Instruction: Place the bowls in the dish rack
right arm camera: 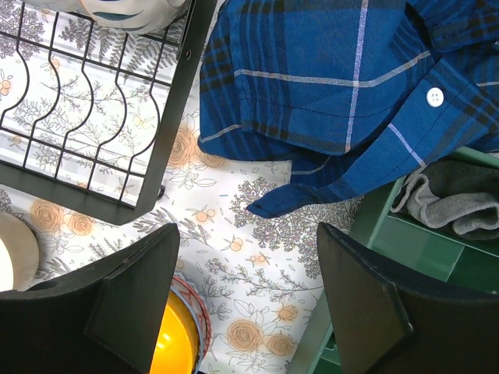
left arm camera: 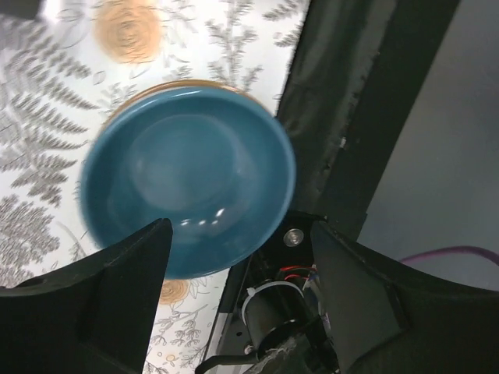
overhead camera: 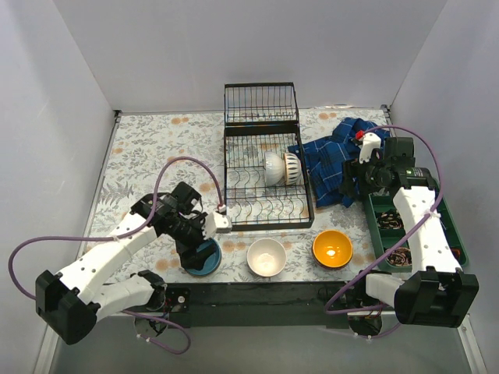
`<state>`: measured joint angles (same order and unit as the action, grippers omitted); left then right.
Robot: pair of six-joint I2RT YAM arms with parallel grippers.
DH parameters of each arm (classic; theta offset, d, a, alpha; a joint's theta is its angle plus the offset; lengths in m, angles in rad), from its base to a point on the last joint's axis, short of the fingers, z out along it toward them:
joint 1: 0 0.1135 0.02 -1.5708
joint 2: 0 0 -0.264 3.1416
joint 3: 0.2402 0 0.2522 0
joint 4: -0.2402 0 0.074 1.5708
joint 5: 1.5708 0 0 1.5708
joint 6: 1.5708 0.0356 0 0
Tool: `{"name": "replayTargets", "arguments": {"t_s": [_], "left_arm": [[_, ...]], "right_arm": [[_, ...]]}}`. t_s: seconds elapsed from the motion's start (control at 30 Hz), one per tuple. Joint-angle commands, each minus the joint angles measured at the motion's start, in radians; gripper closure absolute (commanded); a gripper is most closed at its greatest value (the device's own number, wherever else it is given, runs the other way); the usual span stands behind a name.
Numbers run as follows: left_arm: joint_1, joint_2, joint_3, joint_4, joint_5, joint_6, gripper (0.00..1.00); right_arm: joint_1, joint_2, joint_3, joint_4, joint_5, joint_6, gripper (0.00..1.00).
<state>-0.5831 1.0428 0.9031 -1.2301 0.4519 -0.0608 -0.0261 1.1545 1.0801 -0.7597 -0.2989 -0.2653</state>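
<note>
The black wire dish rack (overhead camera: 265, 195) (right arm camera: 168, 128) stands mid-table with a white ribbed bowl (overhead camera: 281, 167) (right arm camera: 125, 12) on its side among the tines. Three bowls sit along the table's near edge: blue (overhead camera: 207, 259) (left arm camera: 187, 175), white (overhead camera: 266, 256) (right arm camera: 12, 249) and yellow-orange (overhead camera: 332, 248) (right arm camera: 175, 343). My left gripper (overhead camera: 196, 249) (left arm camera: 240, 234) hangs open over the blue bowl's near rim, its fingers wide either side. Over the cloth between the rack and the green tray, my right gripper (overhead camera: 355, 173) (right arm camera: 248, 234) is open and holds nothing.
A blue plaid shirt (overhead camera: 335, 156) (right arm camera: 335, 86) lies crumpled right of the rack. The green compartment tray (overhead camera: 383, 204) (right arm camera: 421, 249) at the far right holds a grey sock (right arm camera: 460, 202) and small items. A black bar (overhead camera: 265, 292) runs along the near edge.
</note>
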Motion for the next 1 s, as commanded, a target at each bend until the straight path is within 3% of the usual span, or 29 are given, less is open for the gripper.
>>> {"name": "replayTargets", "arguments": {"t_s": [0.0, 0.43, 0.8, 0.97], "left_arm": [[-0.112, -0.004, -0.027, 0.009, -0.015, -0.023, 0.28], [-0.251, 0.097, -0.084, 0.184, -0.107, -0.056, 0.27], [-0.258, 0.096, -0.168, 0.273, -0.180, -0.119, 0.28], [-0.250, 0.077, -0.191, 0.307, -0.263, -0.134, 0.35]], "right_arm": [[-0.001, -0.024, -0.022, 0.016, -0.026, 0.005, 0.20], [-0.001, -0.082, -0.054, 0.011, 0.009, -0.002, 0.20], [-0.001, -0.087, -0.078, 0.017, 0.012, -0.003, 0.20], [-0.001, -0.067, -0.069, 0.026, 0.006, 0.001, 0.20]]}}
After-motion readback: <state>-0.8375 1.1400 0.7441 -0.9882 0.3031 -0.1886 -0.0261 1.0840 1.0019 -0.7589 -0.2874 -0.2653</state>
